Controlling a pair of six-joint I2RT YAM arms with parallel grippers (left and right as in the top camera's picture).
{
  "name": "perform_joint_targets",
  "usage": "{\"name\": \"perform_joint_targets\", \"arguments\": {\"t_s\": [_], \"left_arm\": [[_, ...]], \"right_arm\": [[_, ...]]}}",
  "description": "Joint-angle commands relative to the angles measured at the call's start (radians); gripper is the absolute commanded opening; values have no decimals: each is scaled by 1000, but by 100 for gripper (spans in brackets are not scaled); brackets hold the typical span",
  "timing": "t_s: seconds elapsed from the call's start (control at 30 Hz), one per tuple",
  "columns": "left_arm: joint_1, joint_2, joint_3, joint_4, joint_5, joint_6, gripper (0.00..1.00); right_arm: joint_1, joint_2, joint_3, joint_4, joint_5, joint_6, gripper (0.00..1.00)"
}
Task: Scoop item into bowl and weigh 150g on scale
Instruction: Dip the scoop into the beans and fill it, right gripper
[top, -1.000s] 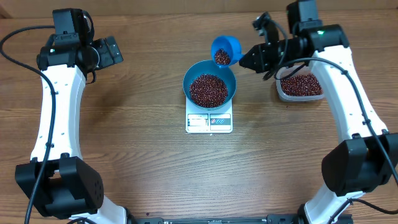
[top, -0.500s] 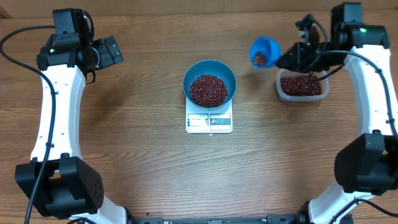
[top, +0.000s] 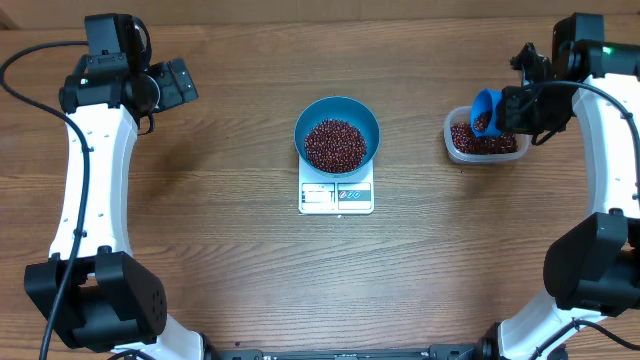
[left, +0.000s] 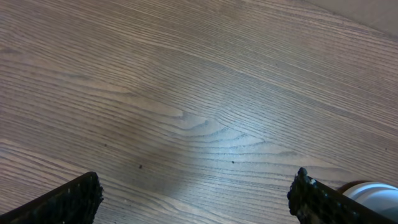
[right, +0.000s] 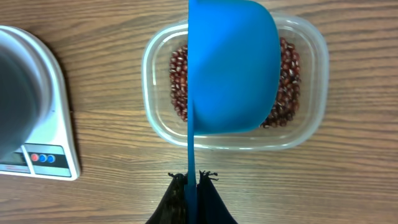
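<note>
- Many tiny red-brown beans (top: 335, 143) lie in a heap in the blue bowl (top: 337, 104). The bowl sits on the white scale (top: 336, 196) in the middle of the counter (top: 240, 250).
- More beans lie in the clear tub (top: 452, 148) on the right, well apart from the scale.
- Our right hand (top: 520, 108) is squeezed tight on the thin handle of the blue scoop (top: 484, 108). The scoop hangs over the tub, and we can see some beans in it.
- Our left hand (top: 175, 85) is far off to the left. Its fingers are wide apart and it holds nothing.
- We think the beans are small, hard and smooth, so they will roll and bounce away if they spill. Fingers cannot pick them up well, so the scoop is the way to carry them. We should hold it by the handle and keep the cup level.
- We think the bowl could slide on the scale, so we should not bump it.
- We count one bowl, one scale, one scoop, one tub and two hands. The beans are too many to count.
</note>
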Motion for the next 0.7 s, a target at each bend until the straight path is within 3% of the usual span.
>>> {"name": "perform_joint_targets", "arguments": {"t_s": [0.0,0.13,0.33,0.67], "left_arm": [[-8,9,7,2,4,-3,100],[-8,9,7,2,4,-3,100],[-8,9,7,2,4,-3,100],[-8,9,7,2,4,-3,100]], "right_arm": [[-3,-41,-13,6,68,0,4],[0,-42,-12,13,208,-1,4],[32,-43,18,-7,244,-4,4],[172,-43,21,-10,566,-3,4]]}}
